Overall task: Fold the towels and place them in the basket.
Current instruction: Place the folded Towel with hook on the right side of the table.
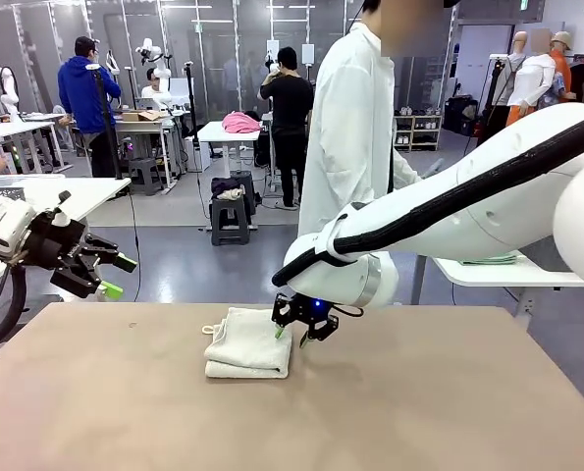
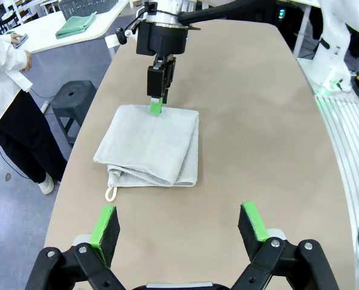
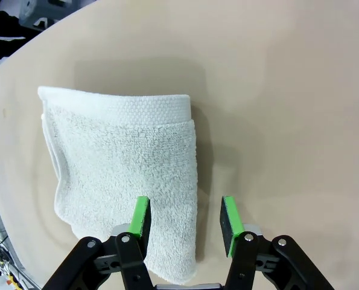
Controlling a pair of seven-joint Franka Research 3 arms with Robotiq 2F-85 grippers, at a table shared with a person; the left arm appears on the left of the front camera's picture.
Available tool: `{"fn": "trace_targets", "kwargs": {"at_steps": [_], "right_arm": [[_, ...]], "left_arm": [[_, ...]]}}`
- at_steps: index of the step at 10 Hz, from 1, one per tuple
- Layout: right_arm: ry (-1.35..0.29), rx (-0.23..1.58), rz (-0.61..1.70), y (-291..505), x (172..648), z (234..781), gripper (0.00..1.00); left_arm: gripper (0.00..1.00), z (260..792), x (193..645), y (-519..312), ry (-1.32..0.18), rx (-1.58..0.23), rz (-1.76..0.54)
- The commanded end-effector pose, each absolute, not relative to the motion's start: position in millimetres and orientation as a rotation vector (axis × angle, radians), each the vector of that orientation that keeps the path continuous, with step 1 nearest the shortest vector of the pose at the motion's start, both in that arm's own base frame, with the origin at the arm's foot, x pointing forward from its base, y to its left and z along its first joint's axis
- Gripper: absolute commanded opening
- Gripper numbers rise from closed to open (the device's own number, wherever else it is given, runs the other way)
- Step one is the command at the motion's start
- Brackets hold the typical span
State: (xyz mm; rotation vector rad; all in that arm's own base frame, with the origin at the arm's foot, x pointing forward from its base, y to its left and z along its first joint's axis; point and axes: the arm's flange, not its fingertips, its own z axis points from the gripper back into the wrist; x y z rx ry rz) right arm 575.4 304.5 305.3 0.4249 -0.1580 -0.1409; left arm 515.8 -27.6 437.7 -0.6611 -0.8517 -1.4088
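Note:
A folded off-white towel point(image 1: 249, 343) point(image 2: 149, 145) point(image 3: 125, 163) lies on the tan table point(image 1: 419, 412), its small loop at the corner nearest my left arm. My right gripper point(image 1: 293, 337) point(image 2: 157, 106) point(image 3: 185, 220) hangs low over the towel's far edge. Its jaws are partly apart: one finger is over the cloth, the other over bare table, and nothing is gripped. My left gripper point(image 1: 115, 277) point(image 2: 179, 226) hovers wide open beyond the table's left side, pointing at the towel. A mint green towel point(image 2: 75, 25) rests folded on a white side table. The basket is partly in view.
A person in a white coat point(image 1: 350, 128) point(image 2: 4, 72) stands at the far side, by the white side table point(image 1: 507, 275). A black stool point(image 2: 73, 99) stands near the table's edge. A mesh container point(image 2: 85, 6) behind the green towel is cut off by the picture's edge.

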Motion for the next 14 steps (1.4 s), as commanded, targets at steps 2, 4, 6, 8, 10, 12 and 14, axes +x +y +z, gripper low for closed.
{"fn": "trace_targets", "kwargs": {"at_steps": [2,4,6,8,10,12,14], "right_arm": [[-0.163,0.478,-0.112,302,583,296,0.59],[-0.145,0.490,-0.059,301,582,291,0.40],[-0.140,0.497,-0.062,302,581,290,0.20],[-0.121,0.488,-0.057,301,580,288,0.00],[-0.117,0.478,-0.051,300,579,288,0.00],[-0.114,0.467,-0.044,301,578,289,0.00],[-0.124,0.454,-0.073,306,579,290,0.00]], "left_arm": [[1.00,439,515,-28,-0.853,-0.660,-1.411],[1.00,439,515,-28,-0.853,-0.660,-1.411],[1.00,439,515,-28,-0.853,-0.660,-1.411],[1.00,439,515,-28,-0.853,-0.660,-1.411],[1.00,439,515,-28,-0.853,-0.660,-1.411],[1.00,439,515,-28,-0.853,-0.660,-1.411],[1.00,439,515,-28,-0.853,-0.660,-1.411]]}}
